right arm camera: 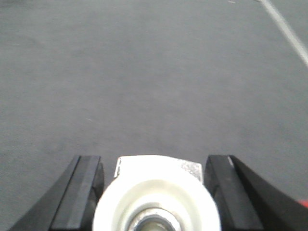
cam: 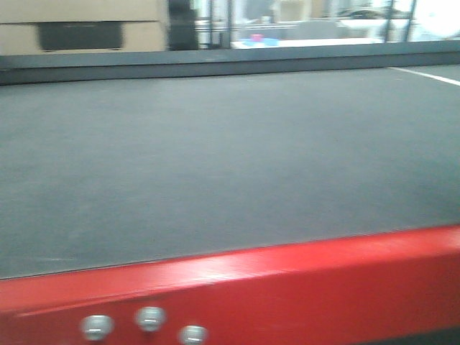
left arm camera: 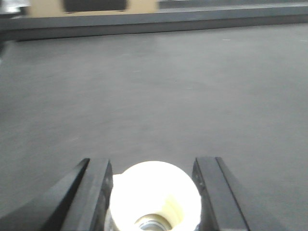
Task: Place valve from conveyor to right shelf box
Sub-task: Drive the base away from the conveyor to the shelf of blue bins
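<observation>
conveyor (cam: 215,158): dark grey woven belt, fills most of the front view. all positions below are given relative to it.

front view, left to right:
- cardboard boxes (cam: 79,21) beyond the conveyor's far edge, at the far left, blurred.
- black bar (cam: 215,65) runs the full width along the far edge.
- red frame (cam: 323,280) runs along the near edge, with three silver bolts (cam: 150,318) set in it towards the left.
- white line (cam: 431,75) on the belt surface at the far right corner.

valve: cannot tell where it is. no view shows anything i can identify as one on the conveyor.

left gripper (left arm camera: 151,162): above the conveyor, pointing towards its far edge. jaws apart, bare belt showing beyond the tips. a white round part (left arm camera: 154,192) with a metal centre sits between the black fingers (left arm camera: 94,192), close to the camera.

right gripper (right arm camera: 154,159): above the conveyor, jaws apart. a similar white round part with a metal hub sits between its fingers (right arm camera: 84,192). the white line lies on the belt ahead and to the right.
</observation>
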Motion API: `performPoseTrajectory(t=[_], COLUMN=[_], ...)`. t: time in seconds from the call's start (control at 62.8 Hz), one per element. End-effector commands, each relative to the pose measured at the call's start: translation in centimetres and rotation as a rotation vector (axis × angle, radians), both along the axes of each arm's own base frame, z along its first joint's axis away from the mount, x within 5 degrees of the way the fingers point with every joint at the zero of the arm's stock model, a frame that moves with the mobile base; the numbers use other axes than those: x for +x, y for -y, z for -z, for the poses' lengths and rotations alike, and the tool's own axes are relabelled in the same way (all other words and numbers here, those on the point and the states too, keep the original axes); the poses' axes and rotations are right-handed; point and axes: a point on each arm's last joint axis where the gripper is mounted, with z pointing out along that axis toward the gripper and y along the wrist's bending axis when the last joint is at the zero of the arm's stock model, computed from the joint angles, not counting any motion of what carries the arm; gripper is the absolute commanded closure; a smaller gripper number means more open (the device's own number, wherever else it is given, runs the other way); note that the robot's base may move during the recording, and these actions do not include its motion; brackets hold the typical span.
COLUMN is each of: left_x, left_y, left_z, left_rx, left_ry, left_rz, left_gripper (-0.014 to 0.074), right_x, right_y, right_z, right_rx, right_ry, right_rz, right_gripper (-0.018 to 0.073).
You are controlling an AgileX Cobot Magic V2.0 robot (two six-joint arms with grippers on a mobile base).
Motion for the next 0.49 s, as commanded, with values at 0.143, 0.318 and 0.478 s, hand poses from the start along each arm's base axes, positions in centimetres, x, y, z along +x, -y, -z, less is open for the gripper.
performPoseTrajectory(t=[0.143, 0.318, 0.478], left_x=[-0.04, -0.04, -0.04], left_y=[-0.02, -0.02, -0.02], left_z=[-0.65, -0.65, -0.65], left_rx=[-0.016, -0.016, -0.016], left_ry=[0.057, 0.057, 0.057], left_rz=[-0.007, -0.007, -0.007], left_gripper=[0.0708, 0.0708, 0.0708], right_x=[0.06, 0.06, 0.06], right_y=[0.13, 0.13, 0.13], right_z=[-0.87, -0.87, -0.87], right_rx=[0.0, 0.0, 0.0], right_ry=[0.088, 0.088, 0.088], right_rz=[0.014, 0.014, 0.014], right_gripper=[0.0722, 0.0722, 0.0722])
